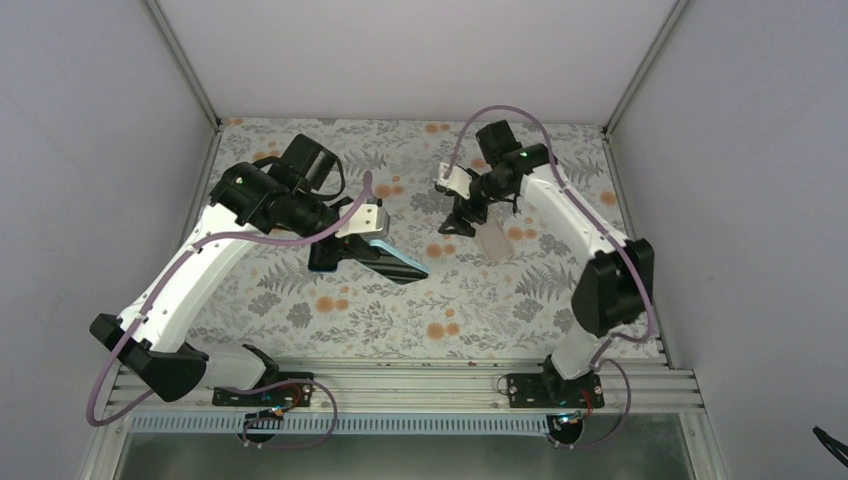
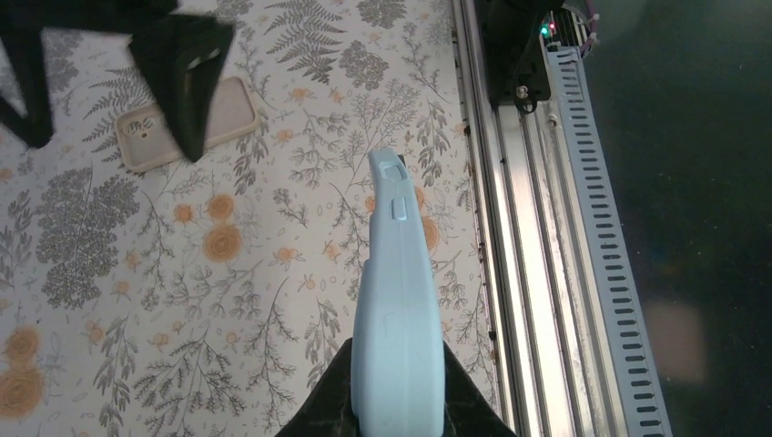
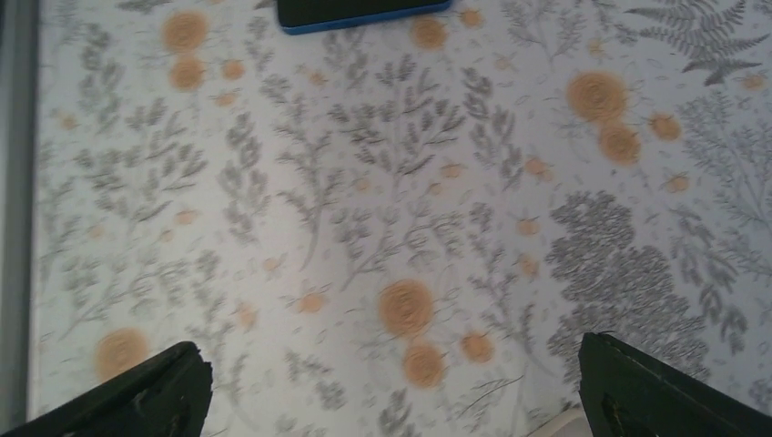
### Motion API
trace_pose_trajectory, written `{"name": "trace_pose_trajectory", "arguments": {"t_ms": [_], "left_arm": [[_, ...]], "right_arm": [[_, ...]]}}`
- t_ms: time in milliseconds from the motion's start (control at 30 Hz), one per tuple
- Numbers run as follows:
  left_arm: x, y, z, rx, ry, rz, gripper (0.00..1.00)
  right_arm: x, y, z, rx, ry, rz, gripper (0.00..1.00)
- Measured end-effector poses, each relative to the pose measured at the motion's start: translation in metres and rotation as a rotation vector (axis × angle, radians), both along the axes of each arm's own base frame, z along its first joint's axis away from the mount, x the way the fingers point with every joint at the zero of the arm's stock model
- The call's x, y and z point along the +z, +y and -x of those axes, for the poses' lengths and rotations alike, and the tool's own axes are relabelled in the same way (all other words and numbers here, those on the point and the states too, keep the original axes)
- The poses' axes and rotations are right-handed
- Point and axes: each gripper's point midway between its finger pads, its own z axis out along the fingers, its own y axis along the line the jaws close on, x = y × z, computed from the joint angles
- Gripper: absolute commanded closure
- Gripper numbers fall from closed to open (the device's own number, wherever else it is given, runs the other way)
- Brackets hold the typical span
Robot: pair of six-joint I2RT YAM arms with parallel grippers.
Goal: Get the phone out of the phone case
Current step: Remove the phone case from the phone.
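left end effector (image 1: 352, 243): closed on one end of the slim black-screened phone in its light blue case (image 1: 385, 261); phone held clear of the floral-patterned desk (image 1: 400, 330), long axis running out from the fingertips, free end forward of and slightly below them.
left wrist view: light blue case (image 2: 397, 309) seen edge-on, with side button cut-outs; black fingers (image 2: 328, 401) pressed on both flanks at the near end.
right end effector (image 1: 462, 222): spread wide, nothing between the fingers; hovering over the desk, well apart from the phone. In the right wrist view both black fingertips (image 3: 137, 396) sit at opposite frame corners, bare desk between them.
another device, lying on the desk: dark with blue rim (image 3: 360, 11), visible ahead of the right end effector, beyond its fingertips, not touched.
beige translucent rounded case-like item (image 1: 496, 241): flat on the desk just beside the right end effector; seen again in the left wrist view (image 2: 187, 123), partly covered by the right fingers. Whether it is a second case cannot be told.
step (judged): phone lifted and presented; case still on, separation not started.
next move (judged): right end effector to be brought to the free end of the phone, one case edge or corner to be gripped and peeled away while the left grip is kept firm.
risk (judged): slip at the left grip if the peel is pulled along the phone axis.
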Motion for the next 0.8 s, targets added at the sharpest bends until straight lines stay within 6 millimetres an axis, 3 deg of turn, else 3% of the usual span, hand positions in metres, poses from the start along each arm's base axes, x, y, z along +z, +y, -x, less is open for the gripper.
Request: {"name": "trace_pose_trajectory", "arguments": {"t_ms": [200,367,600,800], "left_arm": [[-0.005,0.001,-0.008,0.005,0.006,-0.01,0.98],[-0.005,0.001,-0.011,0.009,0.007,0.002,0.98],[-0.006,-0.004,-0.012,-0.001,0.03,0.013,0.98],[-0.006,-0.006,-0.014,-0.004,0.034,0.018,0.98]], "right_arm": [[0.038,-0.013,0.053,0.046,-0.033,-0.075,0.0],[0.063,-0.009,0.086,0.104,-0.038,-0.158,0.0],[0.044,0.001,0.109,0.151,0.051,-0.167,0.0],[0.03,0.003,0.113,0.138,0.079,-0.166,0.0]]}}
